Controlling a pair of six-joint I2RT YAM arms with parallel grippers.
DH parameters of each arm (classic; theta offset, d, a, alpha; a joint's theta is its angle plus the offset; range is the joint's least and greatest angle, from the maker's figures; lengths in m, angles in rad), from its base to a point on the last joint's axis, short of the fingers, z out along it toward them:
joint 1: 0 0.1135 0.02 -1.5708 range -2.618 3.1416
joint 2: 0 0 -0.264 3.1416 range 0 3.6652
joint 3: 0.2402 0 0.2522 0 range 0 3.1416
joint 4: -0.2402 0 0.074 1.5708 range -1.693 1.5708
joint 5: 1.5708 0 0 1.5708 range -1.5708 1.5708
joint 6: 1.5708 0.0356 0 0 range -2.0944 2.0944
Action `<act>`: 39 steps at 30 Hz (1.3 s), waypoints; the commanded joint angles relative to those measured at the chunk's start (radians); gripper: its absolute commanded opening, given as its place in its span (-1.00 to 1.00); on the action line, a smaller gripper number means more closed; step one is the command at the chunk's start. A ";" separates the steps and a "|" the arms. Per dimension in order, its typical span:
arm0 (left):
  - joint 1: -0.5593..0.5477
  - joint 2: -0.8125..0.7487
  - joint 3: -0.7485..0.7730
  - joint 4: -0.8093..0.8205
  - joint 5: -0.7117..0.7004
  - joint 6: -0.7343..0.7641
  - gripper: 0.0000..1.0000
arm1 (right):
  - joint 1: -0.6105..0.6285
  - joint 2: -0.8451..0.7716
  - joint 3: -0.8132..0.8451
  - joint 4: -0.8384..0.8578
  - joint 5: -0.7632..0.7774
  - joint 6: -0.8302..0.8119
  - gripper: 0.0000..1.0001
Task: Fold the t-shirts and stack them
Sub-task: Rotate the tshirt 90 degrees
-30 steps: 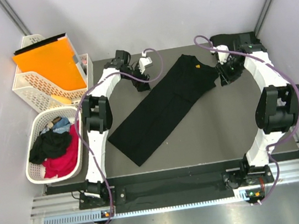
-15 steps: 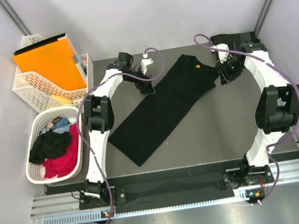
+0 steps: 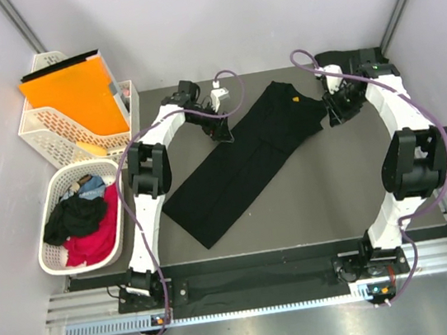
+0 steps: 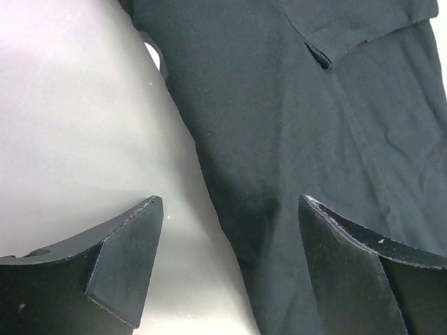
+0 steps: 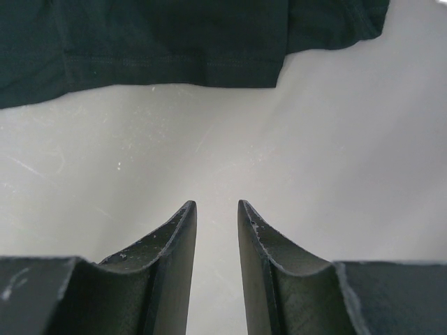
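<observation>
Black t-shirt, left end effector spread over its edge, right end effector narrowly parted, empty

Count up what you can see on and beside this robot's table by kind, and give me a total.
Robot arms: 2, left and right
Black t-shirts spread on the table: 1
Orange folders: 1
White baskets: 2, one holding the folder, one holding heaped clothes too tangled to count
Folded black cloths at the back right: 1
Total: 7
</observation>
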 commanded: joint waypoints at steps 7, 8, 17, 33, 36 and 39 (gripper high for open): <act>-0.004 0.017 0.007 -0.017 -0.006 -0.072 0.59 | -0.009 -0.006 0.085 -0.012 -0.043 -0.004 -0.38; -0.004 0.015 0.003 -0.016 -0.006 -0.074 0.57 | -0.009 -0.003 0.086 -0.014 -0.043 -0.004 -0.38; -0.004 0.015 -0.006 0.036 -0.076 -0.146 0.14 | -0.009 0.006 0.099 -0.020 -0.066 -0.002 -0.39; -0.011 0.026 -0.011 0.121 -0.239 -0.269 -1.00 | -0.009 0.006 0.108 -0.031 -0.091 -0.005 -0.39; -0.012 0.018 -0.023 0.139 -0.288 -0.286 -1.00 | -0.007 0.006 0.105 -0.032 -0.100 -0.005 -0.39; -0.012 0.006 -0.040 0.157 -0.343 -0.296 -1.00 | -0.007 0.005 0.102 -0.034 -0.103 -0.005 -0.39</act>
